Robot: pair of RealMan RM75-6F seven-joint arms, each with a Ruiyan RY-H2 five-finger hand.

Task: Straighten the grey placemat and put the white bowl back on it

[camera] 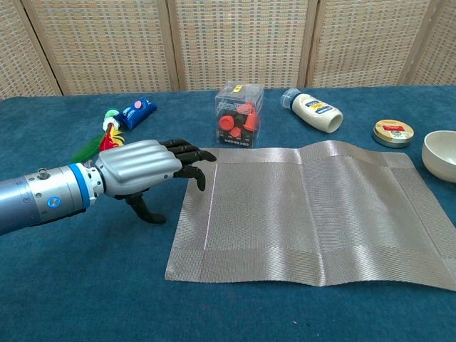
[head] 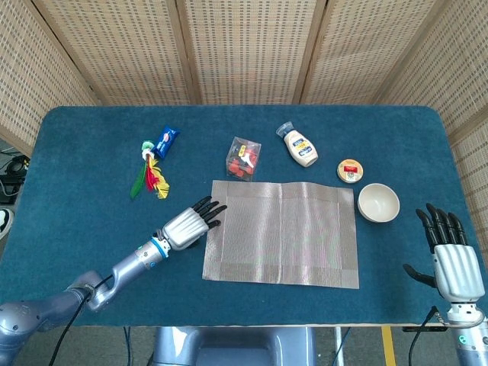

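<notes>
As seen from the head view, the grey woven rectangular placemat (head: 281, 233) lies slightly askew mid-table, and the white round ceramic bowl (head: 378, 202) sits off it, just beside its right edge. Left hand (head: 187, 225): fingers spread, empty, tips at the mat's left border. Right hand (head: 448, 255): spread, empty, near the table's right corner. Chest view: the placemat (camera: 313, 214) ripples, so it is probably thin, light and floppy; press flat and slide it, or pinch an edge. The bowl (camera: 440, 154) looks rigid and smooth; grasp its rim.
</notes>
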